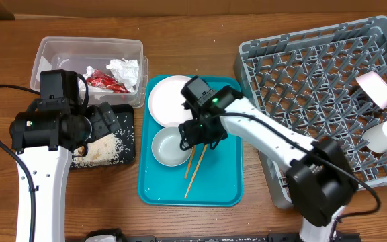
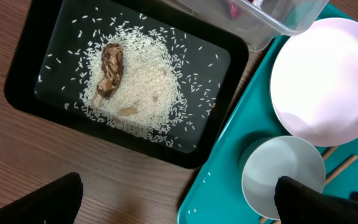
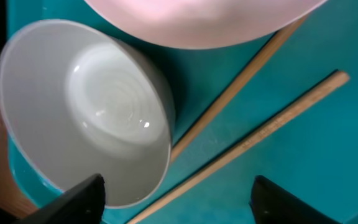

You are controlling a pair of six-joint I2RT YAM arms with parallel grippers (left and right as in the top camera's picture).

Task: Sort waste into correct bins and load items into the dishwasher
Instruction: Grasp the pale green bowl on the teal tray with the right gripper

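Observation:
On the teal tray (image 1: 220, 181) lie a white plate (image 1: 166, 101), a white bowl (image 1: 168, 148) and two wooden chopsticks (image 1: 195, 173). My right gripper (image 1: 201, 138) is open and empty, low over the chopsticks (image 3: 253, 134), beside the bowl (image 3: 86, 118). My left gripper (image 1: 103, 121) is open and empty above the black tray (image 2: 129, 93), which holds rice (image 2: 148, 87) and a brown scrap (image 2: 110, 68). The clear tub (image 1: 89, 50) holds a red wrapper (image 1: 105, 82) and a white napkin (image 1: 125, 69). The grey rack (image 1: 314, 87) holds a pink-white dish (image 1: 376, 89) and a white cup (image 1: 383, 136).
Bare wooden tabletop (image 1: 200, 40) lies behind the teal tray and in front of the black tray (image 2: 104, 180). The rack stands close to the teal tray's right edge. The bowl (image 2: 281, 174) and plate (image 2: 328, 81) also show in the left wrist view.

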